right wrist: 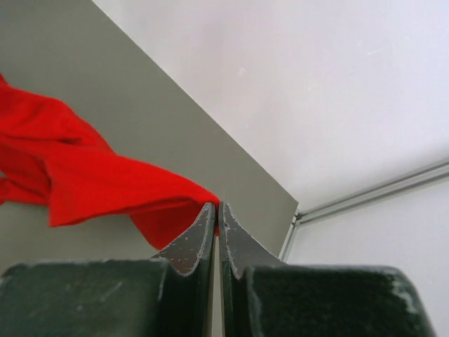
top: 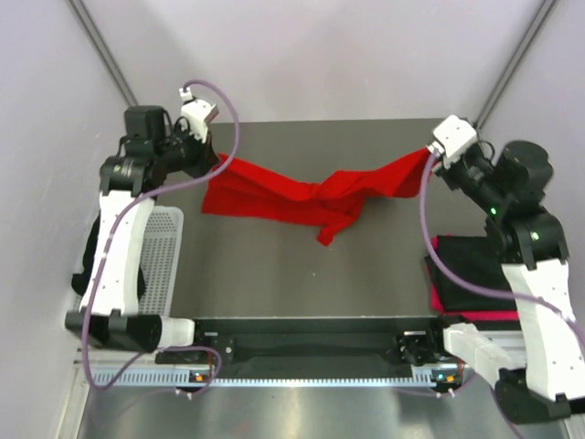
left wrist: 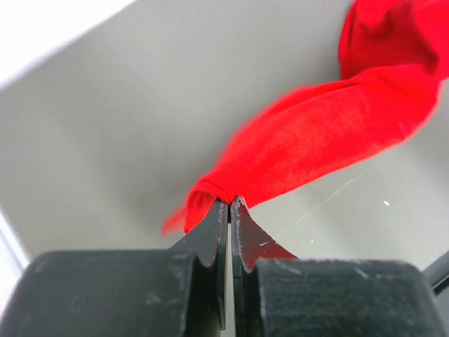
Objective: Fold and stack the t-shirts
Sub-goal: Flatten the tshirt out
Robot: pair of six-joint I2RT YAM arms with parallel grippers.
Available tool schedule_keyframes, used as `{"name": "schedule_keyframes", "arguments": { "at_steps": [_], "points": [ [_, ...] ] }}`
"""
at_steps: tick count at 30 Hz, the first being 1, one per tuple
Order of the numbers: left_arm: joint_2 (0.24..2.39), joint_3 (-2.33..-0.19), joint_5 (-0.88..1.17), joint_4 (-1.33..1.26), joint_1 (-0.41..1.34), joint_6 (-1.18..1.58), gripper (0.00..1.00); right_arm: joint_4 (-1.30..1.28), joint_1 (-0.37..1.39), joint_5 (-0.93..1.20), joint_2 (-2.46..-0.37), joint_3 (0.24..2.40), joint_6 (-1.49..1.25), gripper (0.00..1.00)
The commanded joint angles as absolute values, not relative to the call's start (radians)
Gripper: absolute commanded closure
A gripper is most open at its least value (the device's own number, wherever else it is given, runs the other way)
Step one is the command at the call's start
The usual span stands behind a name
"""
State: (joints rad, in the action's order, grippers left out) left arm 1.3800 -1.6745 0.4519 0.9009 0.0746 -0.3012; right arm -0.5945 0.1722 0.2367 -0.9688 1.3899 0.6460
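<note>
A bright red t-shirt (top: 302,194) hangs stretched between my two grippers across the far half of the table, sagging in the middle. My left gripper (top: 219,162) is shut on its left end; the left wrist view shows the cloth (left wrist: 316,133) pinched at the tips (left wrist: 229,202). My right gripper (top: 428,155) is shut on its right end; the right wrist view shows the cloth (right wrist: 91,179) pinched at the tips (right wrist: 216,206). A folded black shirt (top: 466,270) lies on a pinkish-red one (top: 484,315) at the right edge, partly behind the right arm.
A white plastic mesh basket (top: 162,265) stands at the left edge with dark cloth (top: 87,261) beside it, mostly hidden by the left arm. The grey table (top: 302,274) ends at the black rail (top: 311,346) in front. Walls close in behind and at the sides.
</note>
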Motion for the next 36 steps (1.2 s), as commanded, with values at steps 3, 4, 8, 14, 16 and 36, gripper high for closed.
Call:
{"name": "schedule_keyframes", "arguments": {
  "at_steps": [3, 4, 8, 14, 16, 36],
  "points": [
    [1.217, -1.704, 0.488, 0.997, 0.075, -0.371, 1.0, -0.699, 0.156, 0.294, -0.761, 1.448, 0.647, 1.0],
    [1.191, -1.71, 0.477, 0.993, 0.075, -0.377, 1.0, -0.701, 0.158, 0.296, -0.717, 1.448, 0.649, 1.0],
    [1.121, -1.724, 0.394, 0.942, 0.075, -0.383, 1.0, -0.68, 0.155, 0.276, -0.676, 1.466, 0.649, 1.0],
    [1.297, -1.703, 0.324, 0.928, 0.075, -0.391, 1.0, -0.56, 0.155, 0.193, -0.819, 1.391, 0.673, 1.0],
    [1.345, -1.661, 0.322, 0.907, 0.075, -0.377, 1.0, -0.509, 0.153, 0.183, -0.895, 1.336, 0.676, 1.0],
    [1.838, -1.547, 0.181, 0.514, 0.075, -0.192, 0.59, -0.299, 0.109, 0.235, -1.509, 1.22, 0.561, 1.0]
  ]
}}
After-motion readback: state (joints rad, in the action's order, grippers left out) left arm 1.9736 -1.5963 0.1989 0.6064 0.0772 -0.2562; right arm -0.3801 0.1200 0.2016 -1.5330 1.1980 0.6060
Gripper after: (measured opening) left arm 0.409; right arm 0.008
